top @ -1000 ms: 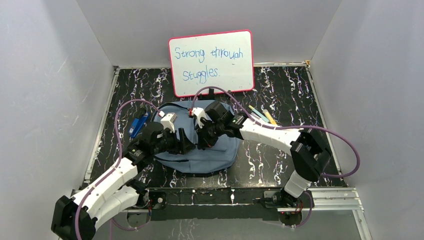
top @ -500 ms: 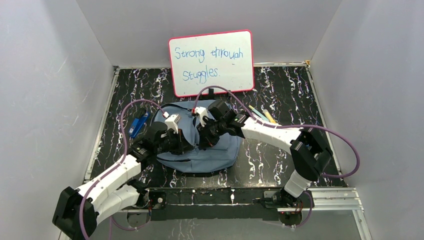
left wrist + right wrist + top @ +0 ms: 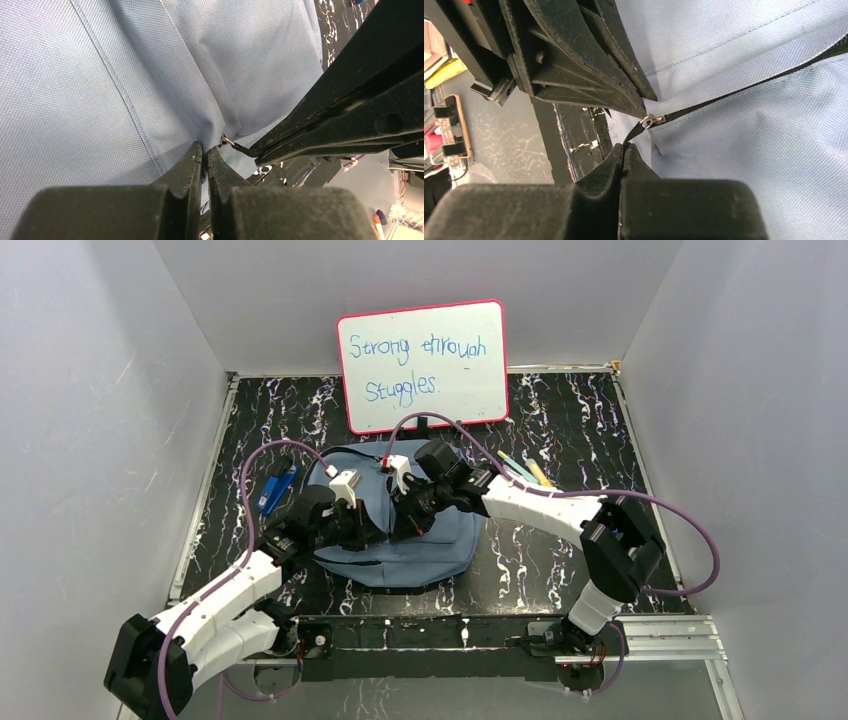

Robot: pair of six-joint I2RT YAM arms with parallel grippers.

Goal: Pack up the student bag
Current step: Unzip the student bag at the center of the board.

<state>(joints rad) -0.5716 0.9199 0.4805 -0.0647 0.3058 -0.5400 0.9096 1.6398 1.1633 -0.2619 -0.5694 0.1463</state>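
1. The student bag [image 3: 430,552] lies flat in the middle of the table [image 3: 560,430]. It is grey-blue and floppy, sitting between your two arms, with its far edge close to the whiteboard [image 3: 425,365].
2. Your left gripper [image 3: 205,150] is down on the middle of the bag. Its jaws are pressed together, nipping a small pucker of fabric right beside the zipper slider [image 3: 226,140].
3. Your right gripper [image 3: 624,150] comes in from the right and almost meets the left one tip to tip. Its jaws are closed tight on the black zipper pull [image 3: 635,131], which stretches taut from the slider to the fingertips.
4. You can't see what is inside the bag. Both wrist views show only outer cloth, a seam and the dark zipper line [image 3: 749,85] running away from the slider.
5. A blue item [image 3: 278,488] sits on the table just left of the bag, too small to name.
6. A few pens [image 3: 525,470], yellow and pale blue, lie on the table just off the bag's far right edge, beside your right arm.
7. The whiteboard is pink-framed and stands at the far side, propped against the back wall, with blue handwriting across it.
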